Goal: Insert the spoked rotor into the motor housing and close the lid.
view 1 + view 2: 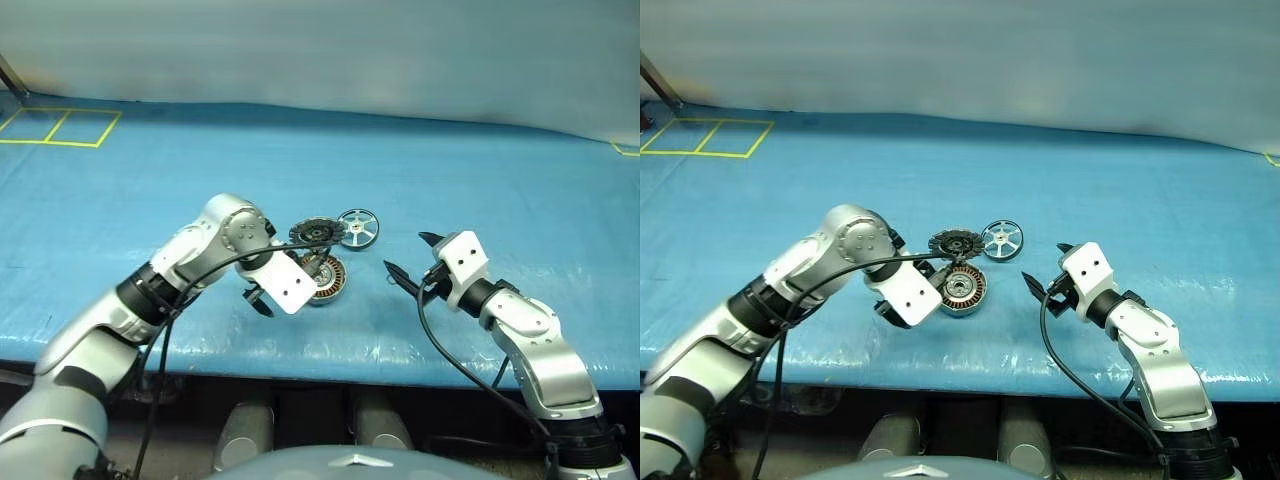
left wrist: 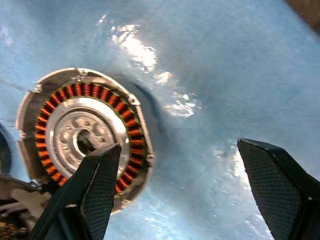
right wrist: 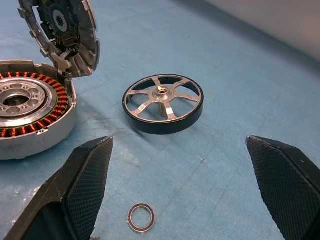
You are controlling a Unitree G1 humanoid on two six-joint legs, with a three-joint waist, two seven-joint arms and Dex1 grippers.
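The motor housing (image 1: 327, 277), with its copper windings facing up, lies on the blue table. The lid (image 1: 317, 233) leans tilted at the housing's far edge, its dark ribbed face showing (image 3: 60, 35). The spoked rotor (image 1: 358, 227) lies flat just right of the lid, and from the right wrist it shows as a silver wheel (image 3: 163, 102). My left gripper (image 1: 258, 300) points down beside the housing's left side, open, with nothing between its fingers (image 2: 100, 185). My right gripper (image 1: 410, 262) hangs open right of the housing, aimed toward the rotor, with nothing held.
A small loose metal ring (image 3: 141, 218) lies on the table between the right gripper's fingers, short of the rotor. Yellow tape squares (image 1: 60, 125) mark the far left. The table's front edge (image 1: 330, 352) runs close behind both grippers.
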